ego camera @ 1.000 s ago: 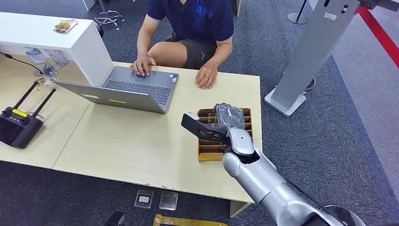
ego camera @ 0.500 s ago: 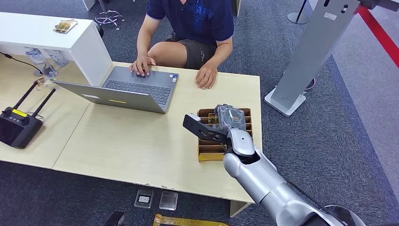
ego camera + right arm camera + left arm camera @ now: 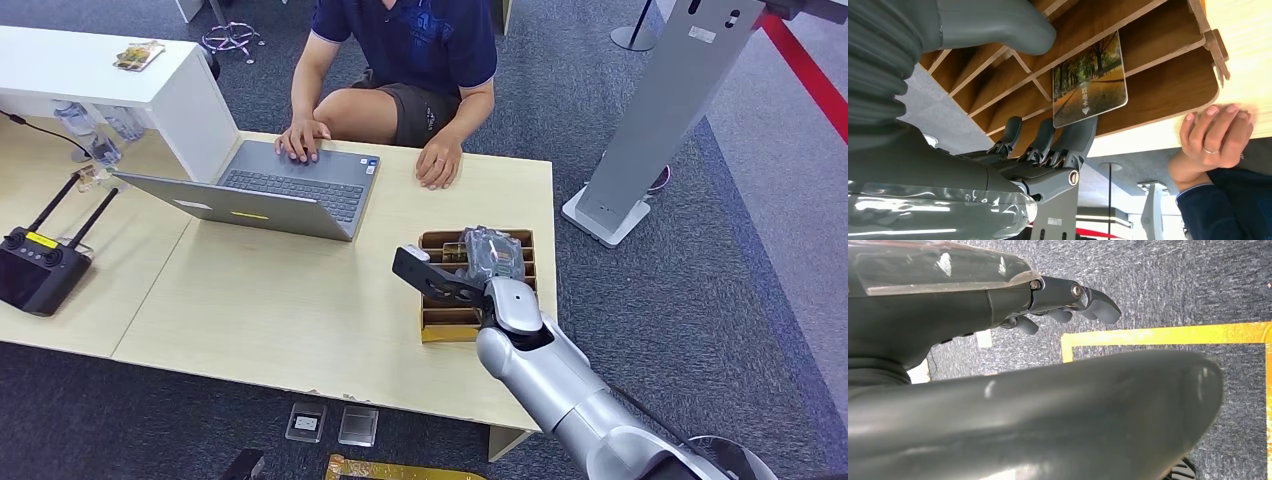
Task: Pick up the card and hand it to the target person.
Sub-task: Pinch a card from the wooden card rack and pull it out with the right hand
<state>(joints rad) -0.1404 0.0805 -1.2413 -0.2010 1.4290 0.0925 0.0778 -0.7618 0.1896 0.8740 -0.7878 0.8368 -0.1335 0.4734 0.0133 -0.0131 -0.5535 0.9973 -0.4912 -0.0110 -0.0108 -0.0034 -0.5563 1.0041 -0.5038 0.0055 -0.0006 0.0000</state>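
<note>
Our right hand [image 3: 487, 254] hangs over the slotted wooden card holder [image 3: 434, 322] at the near right of the table [image 3: 280, 300], its thumb and darker fingers [image 3: 1075, 137] spread apart and holding nothing. From the right wrist we see the card [image 3: 1089, 81], printed with a tree-lined path, standing in one slot of the holder, with our fingertips just beside its edge; we cannot tell whether they touch it. Our left hand [image 3: 1063, 302] hangs over the carpet, fingers open and holding nothing. Across the table a person's hand [image 3: 438, 163] rests flat beside a laptop [image 3: 270, 190].
</note>
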